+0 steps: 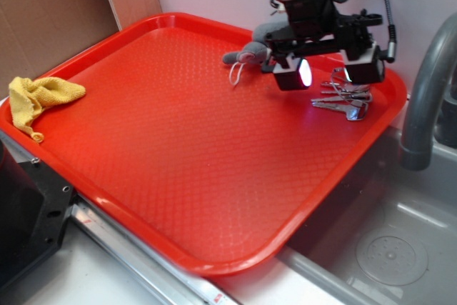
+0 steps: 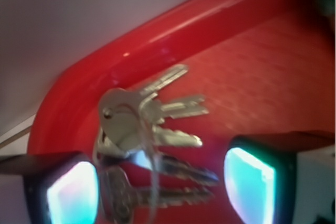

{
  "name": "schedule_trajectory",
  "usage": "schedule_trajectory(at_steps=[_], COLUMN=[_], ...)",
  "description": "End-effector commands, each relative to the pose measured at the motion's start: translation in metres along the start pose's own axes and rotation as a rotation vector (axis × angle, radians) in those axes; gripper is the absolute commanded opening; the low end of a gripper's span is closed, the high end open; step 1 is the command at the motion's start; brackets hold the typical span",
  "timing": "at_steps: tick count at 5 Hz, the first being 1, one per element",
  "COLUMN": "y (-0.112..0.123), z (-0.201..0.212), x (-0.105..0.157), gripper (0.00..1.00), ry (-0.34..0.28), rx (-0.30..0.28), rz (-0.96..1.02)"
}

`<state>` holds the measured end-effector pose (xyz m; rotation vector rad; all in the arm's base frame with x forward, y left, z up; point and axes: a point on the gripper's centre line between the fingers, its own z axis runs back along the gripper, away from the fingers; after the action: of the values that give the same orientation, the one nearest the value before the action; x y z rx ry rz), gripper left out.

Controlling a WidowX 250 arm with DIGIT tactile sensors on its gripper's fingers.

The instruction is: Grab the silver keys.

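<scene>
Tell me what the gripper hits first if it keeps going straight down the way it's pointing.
Most likely the silver keys: the open gripper has its fingers on either side of the bunch, with the red tray just beneath. Exact height is unclear.

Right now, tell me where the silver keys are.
In the exterior view, the silver keys lie in the red tray's far right corner, beneath the open gripper.

Big red tray (image 1: 178, 148) takes up most of the surface, w/ a grey sink (image 1: 400, 248) and curved faucet (image 1: 425, 98) to one side. The tool (image 1: 332, 73) hangs over the tray's far corner, fingers spread apart, pads glowing white, just above the silver keys (image 1: 344, 99), not touching as far as I can tell. Grey plush toy (image 1: 246, 53) w/ white string loop lies just beside it. Yellow cloth (image 1: 39, 101) sits crumpled at the opposite edge, well apart.
</scene>
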<state>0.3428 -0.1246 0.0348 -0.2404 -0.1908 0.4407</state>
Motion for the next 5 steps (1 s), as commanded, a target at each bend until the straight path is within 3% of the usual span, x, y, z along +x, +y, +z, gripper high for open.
schedule_trajectory(at_steps=[1, 2, 3, 4, 5], y=[-0.02, -0.018, 0.003, 0.036, 0.079], z=[0.002, 0.006, 0.026, 0.05, 0.107], x=[0.017, 0.014, 0.0, -0.012, -0.027], gripper=[0.0, 0.0, 0.0, 0.0, 0.0], ry=[-0.025, -0.008, -0.013, 0.031, 0.138], rx=[-0.036, -0.006, 0.057, 0.112, 0.181], rz=[0.005, -0.014, -0.068, -0.152, -0.2])
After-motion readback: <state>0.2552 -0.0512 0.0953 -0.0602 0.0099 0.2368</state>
